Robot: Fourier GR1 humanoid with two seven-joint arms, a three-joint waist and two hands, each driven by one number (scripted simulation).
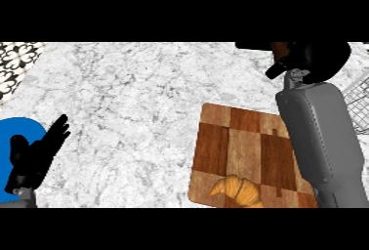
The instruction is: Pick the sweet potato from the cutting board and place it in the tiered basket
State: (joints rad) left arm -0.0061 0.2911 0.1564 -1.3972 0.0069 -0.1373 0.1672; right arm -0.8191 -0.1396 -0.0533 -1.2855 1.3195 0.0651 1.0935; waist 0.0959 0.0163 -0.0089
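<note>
The right robot hand (306,57) is far out at the top of the view, past the cutting board (241,146), and its fingers are curled around a brownish thing, which I judge to be the sweet potato (279,49) (only a small part shows, so I cannot be certain). The step in hand seems to be the carrying toward the tiered basket (358,95), whose wire edge shows at the right border, just beside the forearm. The next move calls for bringing the right robot hand over a tier and opening it there. The left robot hand (36,149) rests open at the lower left, fingers up, holding nothing, over something blue (18,129). A croissant (238,190) lies on the board's near edge. The marble counter (130,97) carries no readable writing or label.
</note>
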